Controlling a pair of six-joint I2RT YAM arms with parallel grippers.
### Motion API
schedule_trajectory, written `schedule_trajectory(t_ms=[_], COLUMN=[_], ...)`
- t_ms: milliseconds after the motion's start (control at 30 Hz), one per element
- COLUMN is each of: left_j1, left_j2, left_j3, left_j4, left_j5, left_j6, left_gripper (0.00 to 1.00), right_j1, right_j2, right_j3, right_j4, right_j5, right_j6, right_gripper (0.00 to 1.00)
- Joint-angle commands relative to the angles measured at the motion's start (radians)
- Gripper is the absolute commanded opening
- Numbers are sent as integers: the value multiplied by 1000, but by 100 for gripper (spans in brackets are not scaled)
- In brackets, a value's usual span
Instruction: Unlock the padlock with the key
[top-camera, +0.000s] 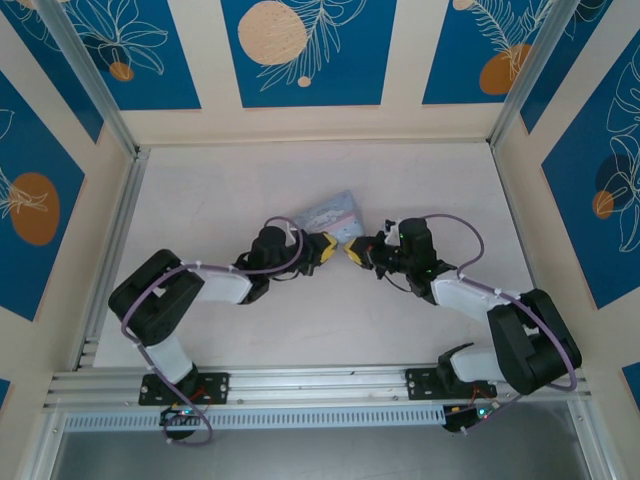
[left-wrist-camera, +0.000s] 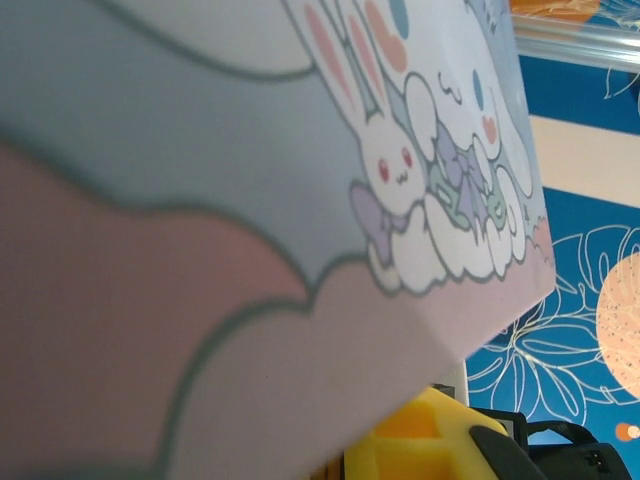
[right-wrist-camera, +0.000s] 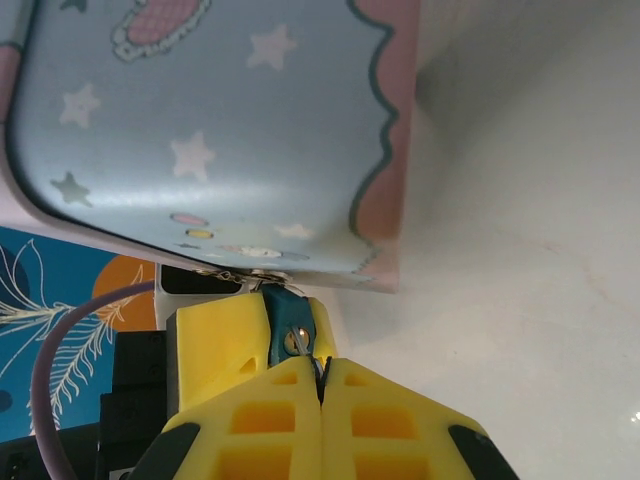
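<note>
The right end effector (right-wrist-camera: 320, 385) is pinched narrow on the key (right-wrist-camera: 305, 352), whose tip meets the padlock (right-wrist-camera: 288, 325) at its 11 o'clock. The left end effector (top-camera: 327, 248) clamps the padlock, which hangs at the side edge of the box (right-wrist-camera: 220, 130), above the counter (right-wrist-camera: 520, 300).

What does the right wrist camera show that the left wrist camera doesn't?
Right wrist: the padlock at the edge of the box, the right pincer shut on what looks like the key at its keyhole, and bare table. Left wrist: the box's cartoon bunny print. Both: the pale blue box, yellow pincer fingers and the blue patterned wall.
</note>
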Motion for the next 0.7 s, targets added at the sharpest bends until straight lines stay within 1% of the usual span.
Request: schedule_trajectory(t_ms=[0,167,300,667], left_j1=[11,42,52,52], left_j2=[-64,-138,-168,-144], left_j3=[-32,-72,-70,-38], left_j4=[24,-30,-71,-57], left_j5=[-9,-13,-1,54], left_j6=[1,29,49,70], left_gripper=[0,0,0,0], right_j1=[38,68,68,51], right_j2=[29,54,53,17], right_j3=[54,69,41,-33], right_j4=[66,87,104,120], right_j5=[-29,-23,-6,15], right_j6=[-8,-2,11,25], right_gripper=[0,0,0,0])
